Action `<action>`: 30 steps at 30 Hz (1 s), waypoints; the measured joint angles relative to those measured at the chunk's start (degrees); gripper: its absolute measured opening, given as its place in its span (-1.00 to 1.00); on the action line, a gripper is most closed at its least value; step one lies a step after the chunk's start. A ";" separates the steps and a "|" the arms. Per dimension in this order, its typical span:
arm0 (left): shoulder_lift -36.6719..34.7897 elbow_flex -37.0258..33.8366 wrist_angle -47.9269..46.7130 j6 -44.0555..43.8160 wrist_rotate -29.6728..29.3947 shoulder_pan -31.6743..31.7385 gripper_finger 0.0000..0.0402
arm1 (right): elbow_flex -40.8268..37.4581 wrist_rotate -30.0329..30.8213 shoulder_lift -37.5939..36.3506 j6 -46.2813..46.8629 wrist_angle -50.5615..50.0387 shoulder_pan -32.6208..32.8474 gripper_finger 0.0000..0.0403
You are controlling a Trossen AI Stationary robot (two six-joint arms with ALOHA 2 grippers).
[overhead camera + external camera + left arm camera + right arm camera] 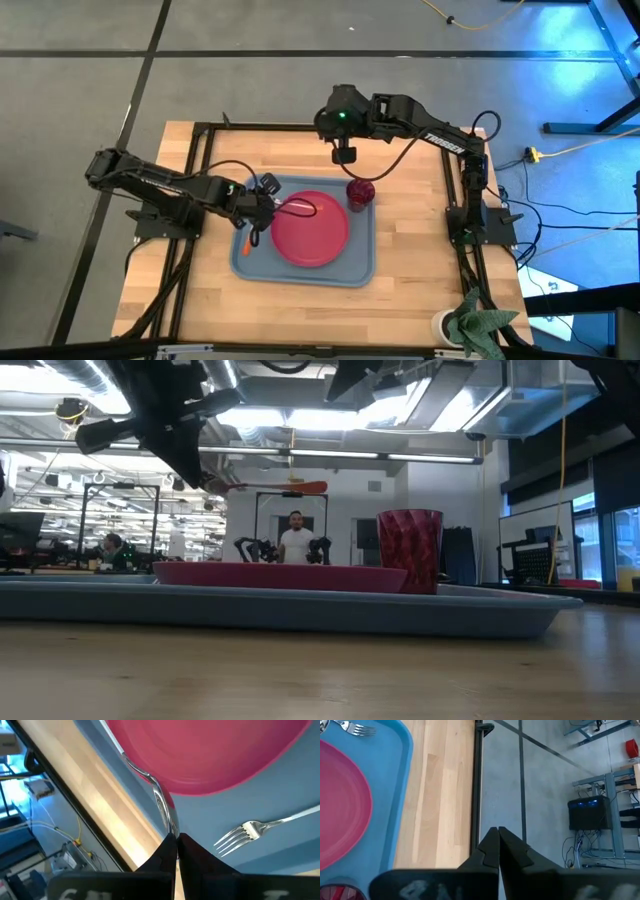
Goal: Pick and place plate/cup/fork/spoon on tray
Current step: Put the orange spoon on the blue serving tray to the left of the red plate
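Note:
The blue-grey tray (pixel 360 262) lies mid-table with the pink-red plate (pixel 310 232) on it. The dark red cup (pixel 360 192) stands upright in the tray's far right corner. The fork (pixel 240 836) lies flat on the tray's left side, and its orange handle (pixel 247 243) shows in the high view. My left gripper (pixel 272 207) is over the plate's left rim, shut on the spoon (pixel 298 208). My right gripper (pixel 343 154) is shut and empty above the table's far edge, beyond the cup. My left gripper pinches the spoon's silver end (pixel 169 827) between its two fingertips (pixel 165 851). It comes from the table's left, slanting down. The spoon is lifted clear above the plate, about level. Its orange handle (pixel 296 487) sticks out toward the table's right.
A white pot with a green plant (pixel 470 325) sits at the near right corner. Black frame rails (pixel 200 150) run along the table's edges. Bare wood (pixel 410 250) lies right of the tray. A person (pixel 295 540) stands in the room behind.

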 joint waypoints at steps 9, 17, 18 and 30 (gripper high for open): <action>0.00 0.00 -0.25 11.23 0.04 2.09 -1.00 | 0.00 -0.02 0.00 -0.10 0.26 -0.02 -1.00; 0.00 0.00 7.48 25.11 4.48 2.10 -1.00 | 0.00 -0.06 0.00 -0.12 1.00 -0.02 -1.00; 0.00 0.00 8.87 25.92 5.26 2.10 -1.00 | 0.00 -0.11 0.00 -0.11 0.90 -0.02 -1.00; -0.06 0.00 6.15 28.07 9.78 -0.14 -1.00 | 0.09 -6.56 -2.71 6.53 2.30 5.62 -1.00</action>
